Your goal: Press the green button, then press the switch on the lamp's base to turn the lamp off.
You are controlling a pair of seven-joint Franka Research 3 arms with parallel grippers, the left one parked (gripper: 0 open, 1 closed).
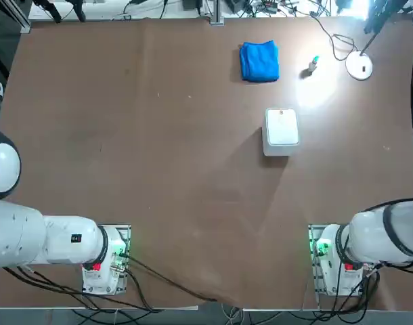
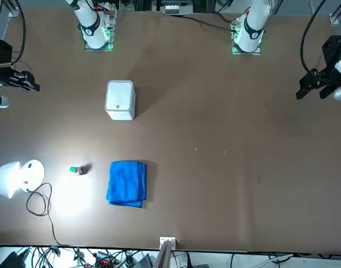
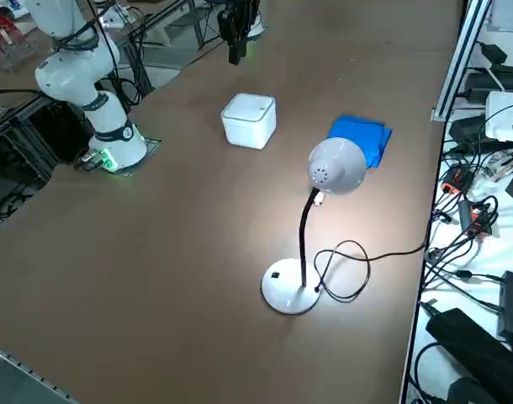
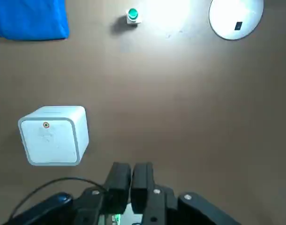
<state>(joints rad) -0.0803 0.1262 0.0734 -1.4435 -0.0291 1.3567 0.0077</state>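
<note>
No words, brand names or numbers can be read anywhere. The white box (image 4: 53, 136) carries only a small round mark on its top face, and the lamp's base (image 4: 235, 18) a plain dark square.

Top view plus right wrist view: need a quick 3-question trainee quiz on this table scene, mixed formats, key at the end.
1. True or false: the small lamp with the white disc foot is lit.
2. Which thing lies between the folded blue cloth and the lamp's flat white round base in the top view?
A) white rounded box
B) small stub with the green button cap
C) black cord
3. Fill in: in the wrist view, the right gripper has its fingers ____ and holds nothing.

Key:
1. True; a bright pool of light falls on the brown table.
2. B, the green button; the white rounded box sits nearer the arms.
3. shut
</note>
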